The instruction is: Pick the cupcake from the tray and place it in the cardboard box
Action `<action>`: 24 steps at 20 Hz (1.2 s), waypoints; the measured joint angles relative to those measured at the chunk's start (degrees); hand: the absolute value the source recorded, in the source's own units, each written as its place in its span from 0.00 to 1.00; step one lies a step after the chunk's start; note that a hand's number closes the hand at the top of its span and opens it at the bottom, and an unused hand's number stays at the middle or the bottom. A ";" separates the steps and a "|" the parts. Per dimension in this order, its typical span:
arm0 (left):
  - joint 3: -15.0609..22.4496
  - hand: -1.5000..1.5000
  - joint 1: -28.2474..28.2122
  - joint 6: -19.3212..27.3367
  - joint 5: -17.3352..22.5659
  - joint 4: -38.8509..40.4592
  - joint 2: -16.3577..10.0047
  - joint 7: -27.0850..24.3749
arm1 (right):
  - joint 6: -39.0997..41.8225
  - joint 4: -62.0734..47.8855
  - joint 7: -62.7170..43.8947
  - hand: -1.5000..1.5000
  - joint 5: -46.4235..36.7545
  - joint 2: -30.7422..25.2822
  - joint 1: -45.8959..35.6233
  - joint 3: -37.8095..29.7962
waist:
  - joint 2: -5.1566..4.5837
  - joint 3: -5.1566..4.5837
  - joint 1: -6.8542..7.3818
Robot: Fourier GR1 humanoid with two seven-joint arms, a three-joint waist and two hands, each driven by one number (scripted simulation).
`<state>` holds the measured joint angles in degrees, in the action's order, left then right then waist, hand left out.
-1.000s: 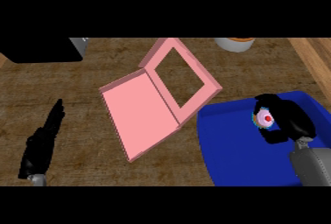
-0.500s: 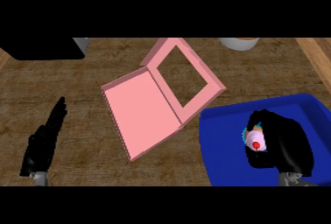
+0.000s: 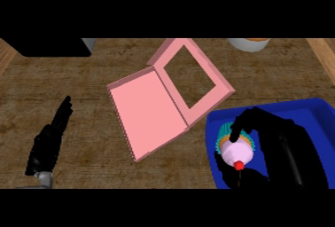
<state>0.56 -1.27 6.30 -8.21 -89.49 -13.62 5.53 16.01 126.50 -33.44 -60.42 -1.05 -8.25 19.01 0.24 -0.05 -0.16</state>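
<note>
Both hands show in the head view, the only one there is. At the right, the right hand [image 3: 278, 135] reaches over the blue tray [image 3: 311, 111], its fingers and thumb curled round the cupcake [image 3: 234, 151]. The cupcake is tipped, with its pink icing and red cherry turned toward the view's lower edge, and it sits in or just above the tray's left part; I cannot tell whether it has left the floor. The left hand [image 3: 49, 142] rests at the view's left on the counter [image 3: 98, 80], fingers straight and close together, holding nothing. The pink box [image 3: 147, 117] lies open just left of the tray, its windowed lid thrown back. I judge the step in hand to be the pick, with the grasp made. The next move calls for lifting the cupcake clear of the tray's near wall, carrying it left over the box's base panel, and setting it down before the fingers open.
</note>
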 measured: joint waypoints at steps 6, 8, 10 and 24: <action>-1.20 0.50 2.38 -1.13 0.22 2.28 -0.28 -0.82 | -0.50 -3.28 -11.20 1.00 5.07 0.80 -15.07 3.51 | -0.19 -0.01 0.51; -0.72 0.50 1.97 -1.19 -0.10 1.86 0.24 -0.71 | -2.00 -7.71 -14.35 1.00 6.43 0.89 -20.93 3.66 | -0.21 -0.01 0.77; -0.88 0.50 2.08 -1.62 -0.12 1.46 0.06 -0.15 | -2.34 -11.37 -17.69 1.00 8.21 0.95 -26.81 3.17 | -0.22 -0.01 0.86; -0.89 0.50 1.66 -2.46 -1.01 -0.38 0.80 0.77 | -18.24 -50.94 -17.05 1.00 19.22 1.03 -48.70 4.06 | -0.48 0.01 1.85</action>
<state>-0.33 0.39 3.84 -9.22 -89.87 -12.82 6.30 -2.23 75.56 -50.49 -41.20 -0.02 -56.96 23.06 -0.24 -0.04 1.69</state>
